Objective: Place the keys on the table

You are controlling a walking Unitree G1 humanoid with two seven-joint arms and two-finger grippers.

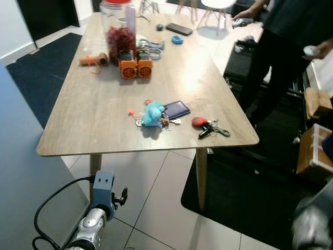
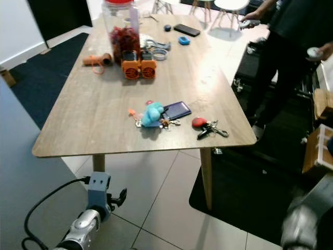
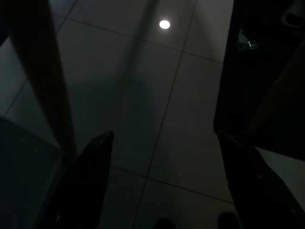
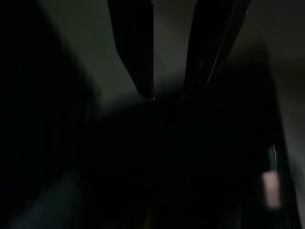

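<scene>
A bunch of keys with a red fob [image 1: 208, 126] lies on the wooden table [image 1: 93, 112], close to its near right corner. Left of it rests a second key bunch with a blue plush toy [image 1: 152, 113], next to a dark blue wallet [image 1: 177, 109]. My left arm [image 1: 96, 213] hangs below the table's near edge. Its gripper [image 3: 164, 136] is open over the tiled floor, holding nothing. My right arm [image 1: 312, 229] is a blur low on the right. Its gripper [image 4: 167, 95] shows in the dark with its fingers slightly apart and nothing between them.
Farther back on the table stand a jar with red contents [image 1: 120, 31], two orange blocks [image 1: 136, 66], an orange roll [image 1: 93, 60] and a black phone [image 1: 179, 28]. A person in dark clothes [image 1: 281, 57] stands at the table's right side. Cardboard boxes [image 1: 315, 146] sit at the right.
</scene>
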